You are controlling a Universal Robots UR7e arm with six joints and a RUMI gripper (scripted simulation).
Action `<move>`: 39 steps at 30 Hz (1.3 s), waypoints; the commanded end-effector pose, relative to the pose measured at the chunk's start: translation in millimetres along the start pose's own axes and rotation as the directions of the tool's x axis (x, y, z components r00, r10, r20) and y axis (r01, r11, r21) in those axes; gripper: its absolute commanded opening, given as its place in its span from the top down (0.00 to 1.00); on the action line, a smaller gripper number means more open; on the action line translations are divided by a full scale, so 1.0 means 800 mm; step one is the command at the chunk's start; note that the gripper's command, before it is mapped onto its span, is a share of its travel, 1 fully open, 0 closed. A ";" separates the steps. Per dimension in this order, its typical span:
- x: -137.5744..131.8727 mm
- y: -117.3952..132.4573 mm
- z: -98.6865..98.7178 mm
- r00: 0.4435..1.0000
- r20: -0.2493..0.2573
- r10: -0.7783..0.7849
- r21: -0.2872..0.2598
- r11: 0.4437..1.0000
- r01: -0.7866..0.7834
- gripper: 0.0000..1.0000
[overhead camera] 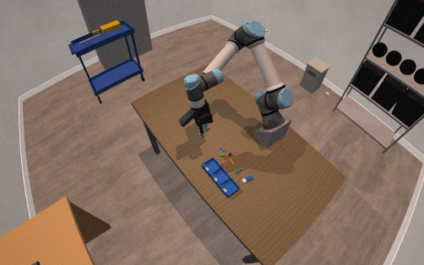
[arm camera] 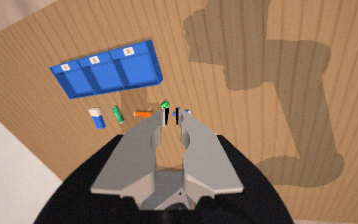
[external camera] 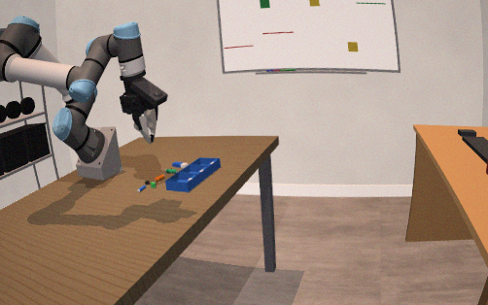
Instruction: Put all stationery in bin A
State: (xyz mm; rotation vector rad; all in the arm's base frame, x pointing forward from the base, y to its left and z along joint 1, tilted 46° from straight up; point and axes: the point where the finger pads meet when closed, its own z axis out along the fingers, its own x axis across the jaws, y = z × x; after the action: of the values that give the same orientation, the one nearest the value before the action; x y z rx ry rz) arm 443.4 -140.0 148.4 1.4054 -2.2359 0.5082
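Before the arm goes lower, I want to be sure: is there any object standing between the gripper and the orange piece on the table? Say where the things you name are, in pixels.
Nothing visible stands between the gripper [overhead camera: 203, 134] [external camera: 152, 140] [arm camera: 172, 116] and the orange piece [overhead camera: 231, 161] [external camera: 160, 178] [arm camera: 143, 114]; only small, low items lie near it.

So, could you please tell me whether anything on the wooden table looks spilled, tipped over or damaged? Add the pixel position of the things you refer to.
Nothing stands out: the blue three-compartment bin unit [overhead camera: 215, 170] [external camera: 179, 186] [arm camera: 93, 75] sits upright, and the small items lie loose beside it, with no visible spill or damage.
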 end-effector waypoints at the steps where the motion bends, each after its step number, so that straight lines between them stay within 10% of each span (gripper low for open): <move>1: -0.019 0.010 0.000 1.000 -0.007 -0.011 -0.001 1.000 0.011 0.96; 39: -0.176 0.169 0.018 0.936 -0.224 -0.270 0.031 0.958 0.284 0.96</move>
State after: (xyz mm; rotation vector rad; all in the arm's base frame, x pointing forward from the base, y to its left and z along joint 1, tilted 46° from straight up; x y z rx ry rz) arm 376.2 6.1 53.2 1.5785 -1.8410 0.5995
